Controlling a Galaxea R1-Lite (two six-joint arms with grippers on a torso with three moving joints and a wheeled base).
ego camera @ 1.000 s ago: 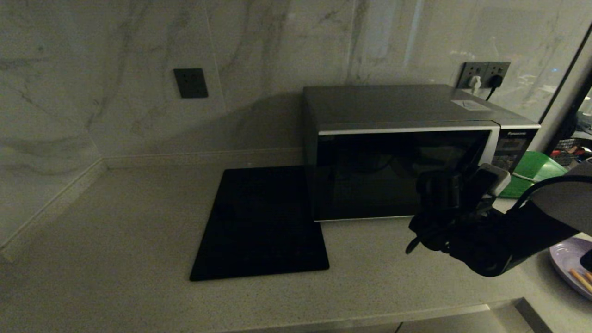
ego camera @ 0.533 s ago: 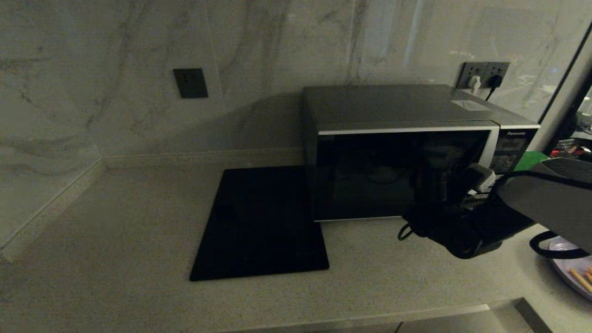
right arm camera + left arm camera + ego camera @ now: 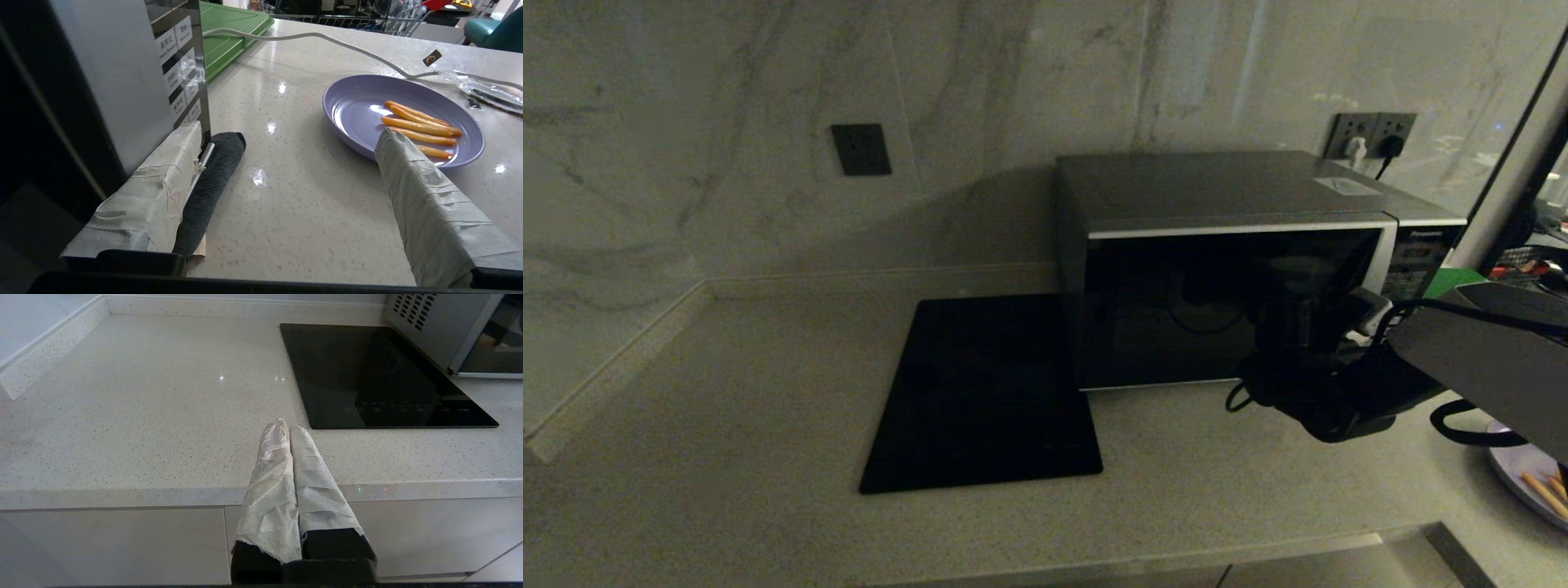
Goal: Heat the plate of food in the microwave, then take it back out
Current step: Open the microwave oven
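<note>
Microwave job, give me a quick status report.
Right gripper open, empty, at the microwave front. Left gripper shut, parked. Door closed; plate of food on counter. Nothing blocking.

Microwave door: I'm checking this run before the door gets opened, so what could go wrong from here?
1. The right tool is wide open at the microwave's right front corner; one finger sits against the button panel and might press a button.
2. The plate of food lies close beside the other finger, so a sideways swing could knock it.
3. The white cable behind the plate could snag.
</note>
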